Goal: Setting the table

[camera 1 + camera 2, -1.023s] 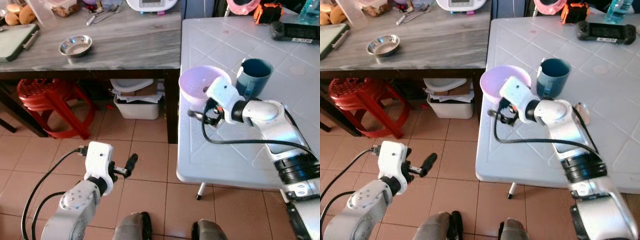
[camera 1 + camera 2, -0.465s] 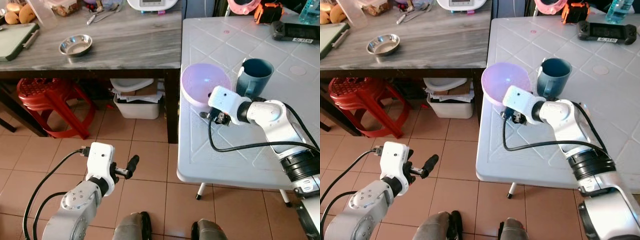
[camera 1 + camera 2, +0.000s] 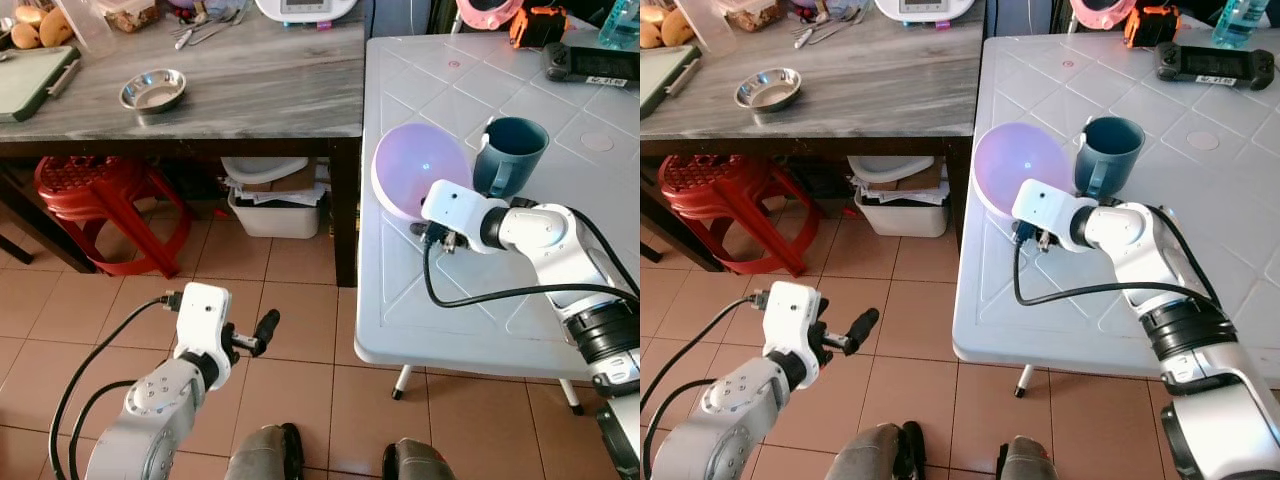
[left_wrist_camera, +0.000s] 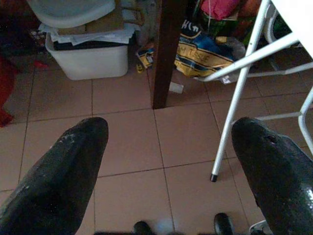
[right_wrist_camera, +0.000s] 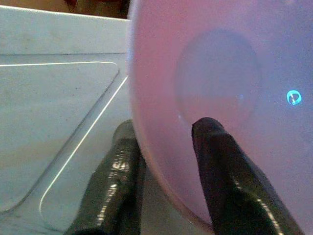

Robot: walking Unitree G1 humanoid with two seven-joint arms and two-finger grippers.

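Observation:
A pale purple bowl [image 3: 420, 180] is tilted up on its edge near the left side of the white table [image 3: 470, 300]. My right gripper [image 5: 164, 147] is shut on the bowl's rim [image 5: 146, 156], one finger inside and one outside. Right beside the bowl stands a dark teal mug [image 3: 510, 152]. My left gripper [image 4: 168, 147] hangs open over the tiled floor, low on the left, holding nothing.
A grey counter [image 3: 250, 90] at the left carries a small steel bowl [image 3: 152, 92], a tray and utensils. Under it are a red stool [image 3: 90, 195] and a white bin [image 3: 270, 205]. A black controller [image 3: 590, 65] lies at the table's far side.
The right gripper has tipped the purple bowl further up on its edge, shifting it slightly right toward the mug. The left arm is unchanged.

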